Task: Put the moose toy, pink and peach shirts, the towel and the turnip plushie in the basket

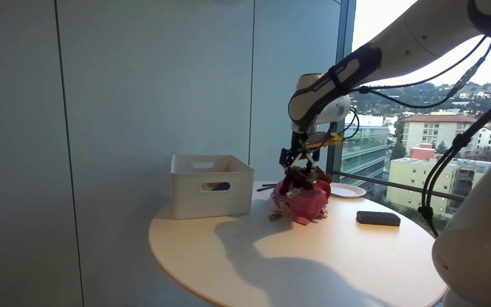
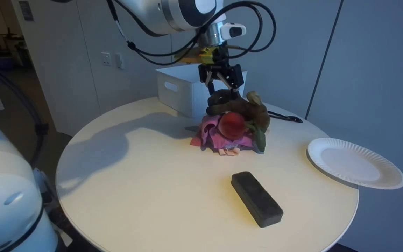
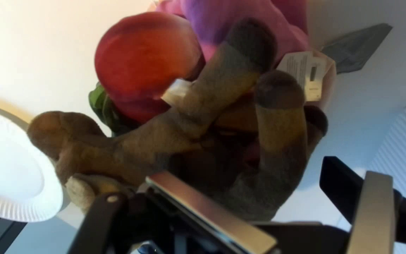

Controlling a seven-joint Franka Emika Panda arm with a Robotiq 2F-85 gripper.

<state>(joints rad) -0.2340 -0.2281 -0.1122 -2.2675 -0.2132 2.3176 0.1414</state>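
The moose toy [image 2: 248,106], brown with dark-tipped limbs, lies on top of a heap of cloth. Under it the pink shirt [image 1: 307,207] bulges out, and a bit of the peach shirt [image 2: 230,152] shows at the heap's foot. The turnip plushie [image 3: 146,56], red with green leaves, rests against the moose. I cannot make out the towel for certain; a grey flap [image 3: 356,47] pokes from beneath. My gripper [image 2: 223,91] points down at the moose, jaws wide apart on either side of its body, not clamped. Behind the heap stands the white basket [image 1: 211,207].
Something blue shows through the basket's handle slot. A black block [image 2: 256,198] lies on the table, a white paper plate [image 2: 352,166] overhangs the table's edge, and a black utensil [image 2: 285,117] lies behind the heap. A window borders the table in an exterior view.
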